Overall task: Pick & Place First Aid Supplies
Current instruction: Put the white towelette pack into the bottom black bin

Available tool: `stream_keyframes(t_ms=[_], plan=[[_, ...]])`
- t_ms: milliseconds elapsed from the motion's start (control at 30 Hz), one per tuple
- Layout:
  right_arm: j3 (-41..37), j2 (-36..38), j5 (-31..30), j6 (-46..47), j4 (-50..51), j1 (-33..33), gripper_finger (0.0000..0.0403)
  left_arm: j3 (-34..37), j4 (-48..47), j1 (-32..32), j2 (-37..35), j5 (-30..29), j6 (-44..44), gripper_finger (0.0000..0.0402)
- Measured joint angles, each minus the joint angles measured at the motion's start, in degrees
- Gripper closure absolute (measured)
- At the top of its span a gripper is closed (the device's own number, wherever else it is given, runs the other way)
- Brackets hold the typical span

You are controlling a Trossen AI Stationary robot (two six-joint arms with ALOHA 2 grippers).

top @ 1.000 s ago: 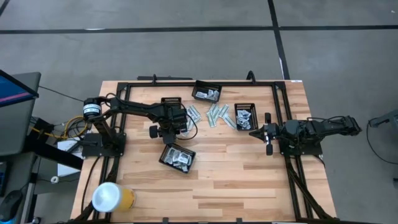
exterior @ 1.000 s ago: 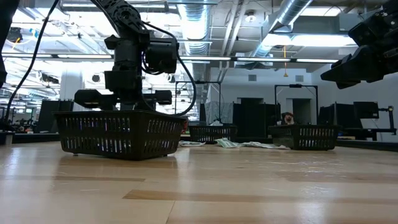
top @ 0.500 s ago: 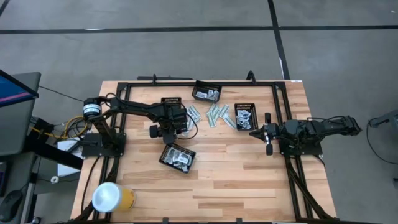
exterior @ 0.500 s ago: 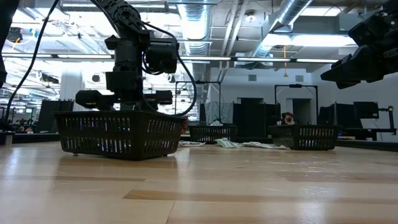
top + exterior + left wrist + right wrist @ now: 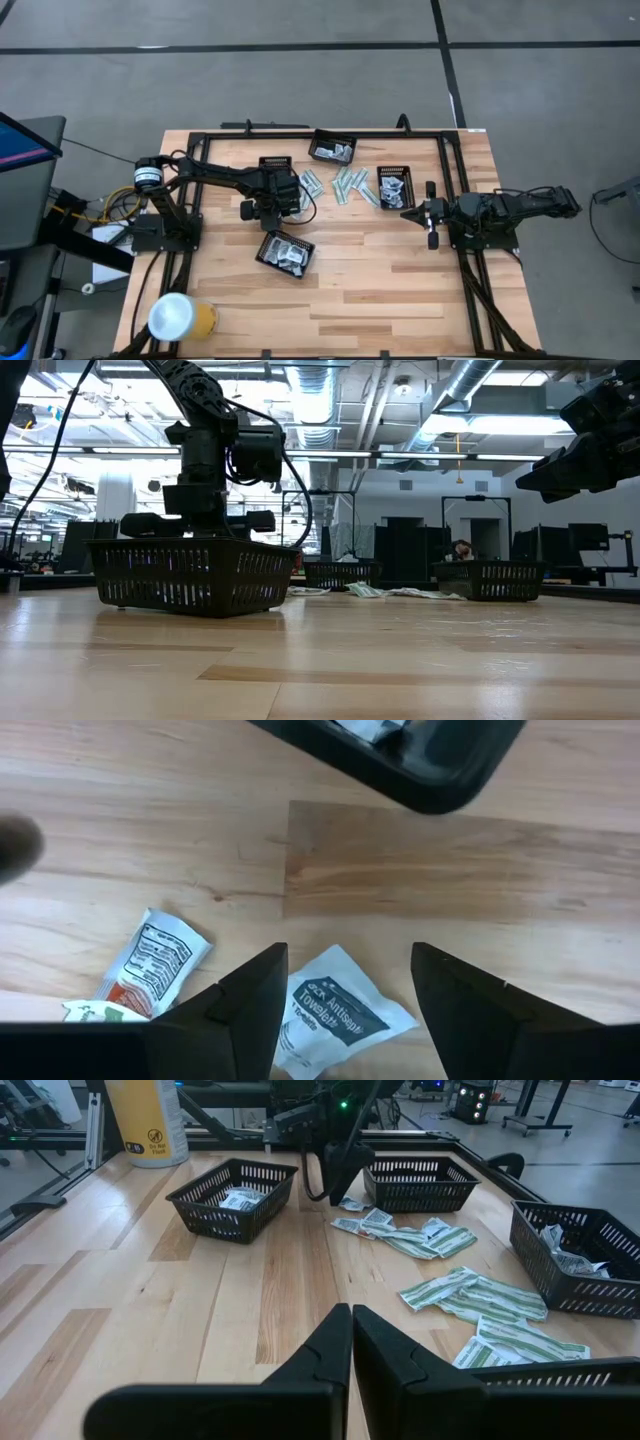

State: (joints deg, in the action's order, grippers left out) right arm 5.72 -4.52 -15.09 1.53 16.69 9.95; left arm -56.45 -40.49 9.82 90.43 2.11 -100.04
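Observation:
My left gripper (image 5: 350, 960) hangs open, pointing down over loose first aid supplies on the wood. Its fingers stand on either side of a white sachet with a blue label (image 5: 335, 1010), which lies flat. A sachet with a red mark (image 5: 155, 960) lies beside it. In the high view this gripper (image 5: 268, 208) is between two black mesh trays. In the low view the near tray (image 5: 190, 572) hides its fingertips. More sachets and pale green-white strips (image 5: 345, 185) lie at the table's middle back. My right gripper (image 5: 352, 1325) waits shut at the right (image 5: 405, 213), off the table.
Several black mesh trays hold packets: one near the middle (image 5: 286, 250), one behind the left gripper (image 5: 275, 163), one at the back (image 5: 333, 149), one at the right (image 5: 395, 186). A yellow and white container (image 5: 178, 317) stands at the near left. A black frame (image 5: 455, 150) borders the table.

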Motion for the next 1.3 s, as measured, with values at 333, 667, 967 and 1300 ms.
stream_keyframes(t_ms=[333, 667, 967, 1300], plan=[[0.0, 0.0, 0.0, 0.0, 0.0, 0.0, 0.0395, 0.0, -0.6, 0.0, 0.0, -1.0, -1.8, 0.0187], [0.0, 0.0, 0.0, 0.0, 0.0, 0.0, 0.0395, 0.0, -1.4, -0.4, 1.1, -1.8, -2.1, 0.0204], [0.0, 0.0, 0.0, 0.0, 0.0, 0.0, 0.0395, 0.0, -2.2, -1.9, 1.6, -3.7, -1.4, 0.0351], [0.0, 0.0, 0.0, 0.0, 0.0, 0.0, 0.0395, -0.1, -0.7, -4.9, 0.6, -4.2, 3.3, 0.0395]])
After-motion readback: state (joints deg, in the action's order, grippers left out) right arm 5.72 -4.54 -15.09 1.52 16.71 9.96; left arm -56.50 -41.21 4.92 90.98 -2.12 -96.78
